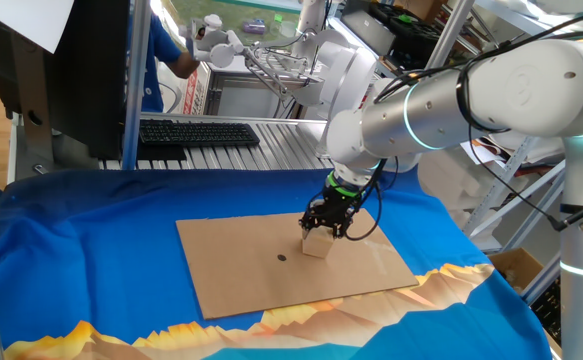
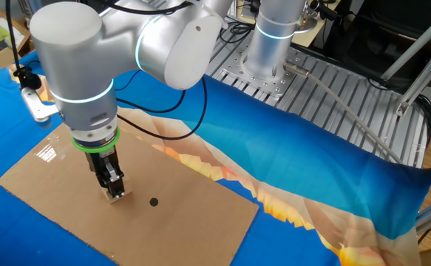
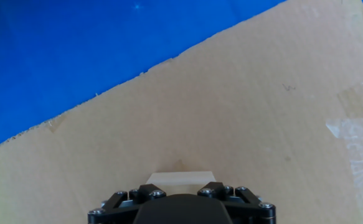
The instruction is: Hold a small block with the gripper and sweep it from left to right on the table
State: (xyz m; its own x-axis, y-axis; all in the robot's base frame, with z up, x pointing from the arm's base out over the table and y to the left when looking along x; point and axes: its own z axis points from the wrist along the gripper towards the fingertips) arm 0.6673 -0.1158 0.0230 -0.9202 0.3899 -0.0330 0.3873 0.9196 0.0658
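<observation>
The small tan block (image 1: 317, 243) rests on the brown cardboard sheet (image 1: 241, 270) of the blue-cloth table (image 1: 91, 250). My black gripper (image 1: 326, 222) with its green ring is shut on the block from above, at the sheet's right half. In the other fixed view the gripper (image 2: 112, 185) pins the block (image 2: 116, 195) against the cardboard (image 2: 193, 222). In the hand view the pale block (image 3: 180, 178) shows just beyond the black gripper body (image 3: 180, 202); the fingertips are hidden.
A tiny dark dot (image 1: 281, 257) lies on the cardboard left of the block, also in the other fixed view (image 2: 154, 201). A keyboard (image 1: 199, 132) sits on the grey bench behind. A white robot hand (image 1: 221, 45) hangs at the back. Clear tape (image 3: 355, 124) marks the cardboard.
</observation>
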